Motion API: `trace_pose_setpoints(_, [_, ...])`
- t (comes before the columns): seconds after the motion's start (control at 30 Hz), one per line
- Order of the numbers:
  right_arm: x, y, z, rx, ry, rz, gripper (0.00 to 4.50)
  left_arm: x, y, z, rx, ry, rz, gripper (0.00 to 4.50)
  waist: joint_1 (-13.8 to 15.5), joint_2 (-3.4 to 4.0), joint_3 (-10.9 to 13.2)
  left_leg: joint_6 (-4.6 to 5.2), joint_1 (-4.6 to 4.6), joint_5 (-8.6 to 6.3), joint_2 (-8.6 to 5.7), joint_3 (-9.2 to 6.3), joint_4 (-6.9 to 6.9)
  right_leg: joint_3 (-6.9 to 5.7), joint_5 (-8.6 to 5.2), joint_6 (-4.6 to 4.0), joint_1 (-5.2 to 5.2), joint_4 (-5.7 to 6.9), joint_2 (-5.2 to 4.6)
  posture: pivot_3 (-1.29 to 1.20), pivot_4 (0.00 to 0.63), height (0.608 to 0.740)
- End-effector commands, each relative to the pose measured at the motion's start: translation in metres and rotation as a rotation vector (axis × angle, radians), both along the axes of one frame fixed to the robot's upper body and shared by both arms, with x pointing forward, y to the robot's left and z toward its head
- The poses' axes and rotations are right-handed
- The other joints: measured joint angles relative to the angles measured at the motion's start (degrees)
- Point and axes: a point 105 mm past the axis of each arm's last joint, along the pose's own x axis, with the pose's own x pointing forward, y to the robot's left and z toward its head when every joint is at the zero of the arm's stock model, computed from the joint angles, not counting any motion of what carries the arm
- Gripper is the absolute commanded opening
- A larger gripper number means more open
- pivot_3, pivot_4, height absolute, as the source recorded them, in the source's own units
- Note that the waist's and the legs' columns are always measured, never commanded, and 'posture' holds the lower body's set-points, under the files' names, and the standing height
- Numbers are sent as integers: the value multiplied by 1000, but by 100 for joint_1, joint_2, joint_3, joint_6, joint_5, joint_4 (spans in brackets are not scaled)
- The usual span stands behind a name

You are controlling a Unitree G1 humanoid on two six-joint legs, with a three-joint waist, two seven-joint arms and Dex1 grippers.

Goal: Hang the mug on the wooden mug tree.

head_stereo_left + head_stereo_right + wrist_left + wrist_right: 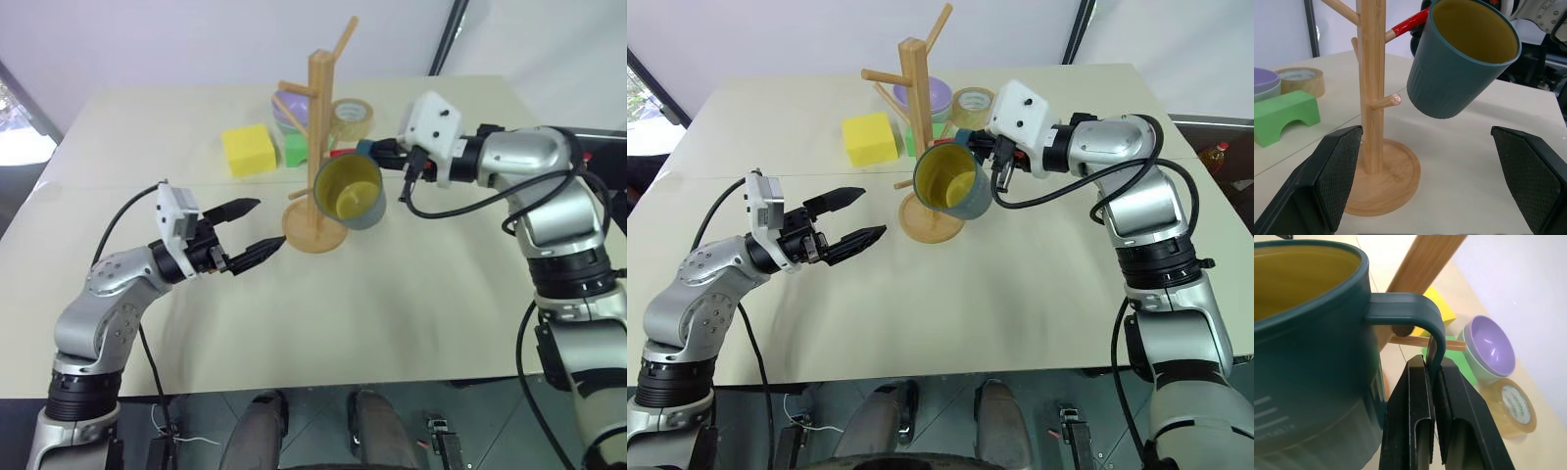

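On the left, the left claw (253, 228) is hovering over the beige table (421, 313) with its two black fingers spread apart and nothing between them, pointing toward the round base of the tall light-wood mug tree with slanted peg branches (321, 147), near it but not touching it. Farther back on the table, a yellow foam block (247, 149) is lying to the left of the mug tree, and a green arch-shaped block (296, 149) is sitting just beside the post, with a purple bowl stacked in a pale green one (939, 96) showing behind the post. The mug tree is standing upright near the middle of the table. Just right of its post, the teal-blue ceramic mug with a yellow interior (350, 191) is being held in the air, tilted so that its open mouth is facing toward the camera and upward; its body is hanging beside a short lower peg without clearly touching it. The right claw (1434, 382) is clenching the mug's looped handle, with the fingers pressed on either side of the handle's thin strap. A roll of clear packing tape (352, 116) is lying on the table behind the mug.
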Motion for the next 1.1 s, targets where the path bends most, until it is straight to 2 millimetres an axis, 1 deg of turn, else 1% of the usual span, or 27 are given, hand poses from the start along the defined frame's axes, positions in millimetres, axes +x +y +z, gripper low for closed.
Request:
trace_pose_setpoints(0.03, [-1,5,15,-1,-54,14,37,-6,-2,12,-9,-50,-16,4500,-1,0,0,0,0,0,0,0,0,0,0,0,0,1,0,0,150,740])
trace_pose_setpoints(0.27, [4,5,13,-7,-54,-2,37,-8,-6,14,-14,-56,-34,4500,0,0,0,-9,2,5,0,1,4,0,3,-4,1,7,2,0,150,740])
trace_pose_setpoints(0.33, [4,5,13,-7,-56,-1,661,-8,-6,15,-15,-56,-35,4500,2,0,0,-11,2,7,0,1,4,0,4,-5,0,8,4,0,150,740])
trace_pose_setpoints(0.37, [5,5,14,-5,-60,-3,868,-8,-6,15,-14,-56,-36,4500,3,0,0,-12,2,7,0,1,4,-1,5,-5,1,9,5,0,150,740])
trace_pose_setpoints(0.5, [7,1,19,0,-83,-25,2792,-8,-6,15,-15,-57,-39,4500,0,0,0,-13,2,8,0,1,4,-1,5,-6,0,9,6,0,150,740])
trace_pose_setpoints(0.63, [7,-7,24,-2,-110,-48,2792,-8,-7,15,-14,-56,-41,4500,-5,0,0,-13,2,8,1,1,3,-1,5,-5,-1,9,7,0,150,740])
trace_pose_setpoints(0.73, [6,-18,28,1,-119,-71,2792,-8,-7,14,-12,-56,-39,4500,1,0,0,-13,2,8,1,1,4,-1,5,-6,-1,10,8,0,150,740])
trace_pose_setpoints(0.8, [5,-30,31,30,-117,-97,2792,-8,-6,14,-12,-56,-36,4500,7,0,0,-13,2,8,1,2,4,-1,5,-6,-1,10,8,0,150,740])
trace_pose_setpoints(0.93, [4,-63,30,150,-108,-190,2792,-5,0,11,-19,-40,3,4500,19,-3,-2,-13,2,8,2,1,4,-1,5,-6,3,9,8,0,150,740])
trace_pose_setpoints(1.0, [3,-79,21,266,-80,-245,2792,-1,7,4,-18,-21,56,4500,15,-5,-4,-12,2,8,2,2,4,0,5,-6,3,9,7,0,150,740])
trace_pose_setpoints(1.07, [1,-92,2,377,-35,-296,2792,4,15,-6,-19,6,122,4500,16,-4,-5,-12,3,8,3,3,3,1,5,-6,3,10,7,0,150,740])
trace_pose_setpoints(1.1, [0,-98,-12,422,-16,-325,2792,7,20,-10,-22,11,166,4500,15,-5,-6,-12,5,8,3,3,2,1,5,-6,4,10,8,0,150,740])
